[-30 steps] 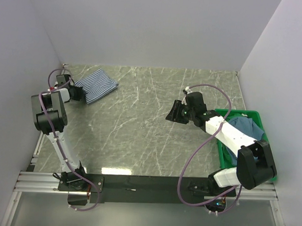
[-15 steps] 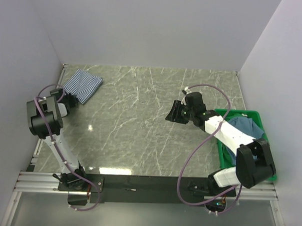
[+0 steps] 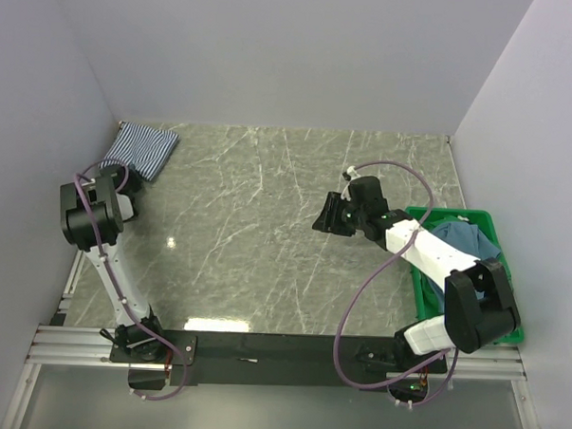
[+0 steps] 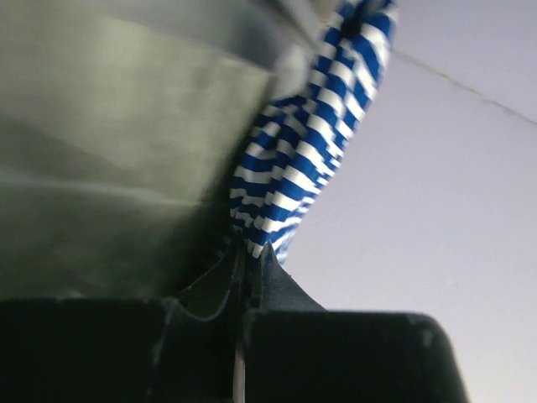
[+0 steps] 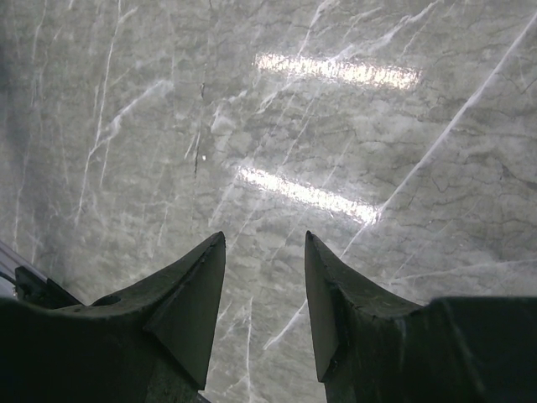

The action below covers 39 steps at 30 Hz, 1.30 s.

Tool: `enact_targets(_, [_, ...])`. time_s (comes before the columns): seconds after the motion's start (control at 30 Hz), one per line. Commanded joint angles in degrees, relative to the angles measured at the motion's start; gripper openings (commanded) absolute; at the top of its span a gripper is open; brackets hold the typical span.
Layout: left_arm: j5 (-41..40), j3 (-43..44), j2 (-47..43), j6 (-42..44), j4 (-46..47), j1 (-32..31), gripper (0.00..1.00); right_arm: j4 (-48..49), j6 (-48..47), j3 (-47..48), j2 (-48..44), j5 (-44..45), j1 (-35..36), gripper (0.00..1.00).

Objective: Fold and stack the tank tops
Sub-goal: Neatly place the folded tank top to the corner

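Observation:
The folded navy-and-white striped tank top [image 3: 144, 147] lies in the far left corner of the table, against the wall. My left gripper [image 3: 126, 177] is shut on its near edge; in the left wrist view the striped cloth [image 4: 315, 143] runs up from between the closed fingertips of the left gripper [image 4: 252, 249]. The teal-blue tank top [image 3: 467, 241] lies bunched in the green crate [image 3: 508, 272] at the right. My right gripper [image 3: 326, 216] hovers open over bare marble right of centre, and the right gripper [image 5: 264, 243] has nothing between its fingers.
Grey walls close the table on the left, back and right. The left arm stands folded close to the left wall. The right arm stretches from the near right over the crate's left edge. A purple cable [image 3: 402, 172] loops above the right arm.
My left gripper has dragged the striped tank top back and to the left, from close by the far left corner of the table right into it. The right arm has barely moved.

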Motion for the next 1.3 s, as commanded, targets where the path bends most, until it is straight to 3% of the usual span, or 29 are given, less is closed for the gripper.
enact_targets(0.0, [-5.65, 4.75, 0.64, -3.13, -0.05, -1.33, 0.01, 2.20, -1.29, 0.01, 0.68, -0.62, 0.62, 0.50])
enact_targets(0.27, [-4.35, 11.17, 1.70, -1.21, -6.02, -2.12, 0.04, 1.67, -1.81, 0.10, -0.02, 0.26, 0.71, 0.50])
enact_targets(0.37, [-3.56, 12.57, -0.67, 0.28, -13.81, -2.12, 0.23, 1.67, -1.81, -0.17, -0.89, 0.26, 0.89, 0.50])
enact_targets(0.43, [-3.12, 13.63, -2.17, 1.69, -17.79, -2.12, 0.41, 1.76, -1.81, -0.43, -1.34, 0.26, 0.80, 0.50])
enact_targets(0.67, [-3.90, 13.72, -8.75, 6.69, -29.05, -2.47, 0.66, 1.76, -1.55, -0.61, -3.09, 0.52, 0.80, 0.50])
enact_targets(0.7, [-4.78, 14.07, -11.11, 9.40, -32.63, -2.56, 0.75, 1.84, -1.38, -0.52, -3.27, 0.43, 0.71, 0.50])
enact_targets(0.93, [-6.38, 20.84, -17.46, 21.90, -52.15, -3.00, 0.75, 0.01, -0.15, 0.53, -4.32, 2.62, 0.71, 0.50])
enact_targets(1.03, [-1.56, 18.22, -21.67, 26.73, -51.22, -4.84, 0.75, -1.14, 0.38, 1.24, -5.73, 4.90, 0.62, 0.50])
enact_targets(1.13, [2.23, 16.28, -26.24, 33.93, -50.17, -9.49, 0.70, -2.55, 1.17, 1.68, -7.22, 7.10, 0.01, 0.51])
enact_targets(1.27, [2.42, 16.80, -31.78, 45.87, -56.90, -24.39, 0.70, -6.14, 1.79, 2.73, -9.51, 11.58, -1.30, 0.51])
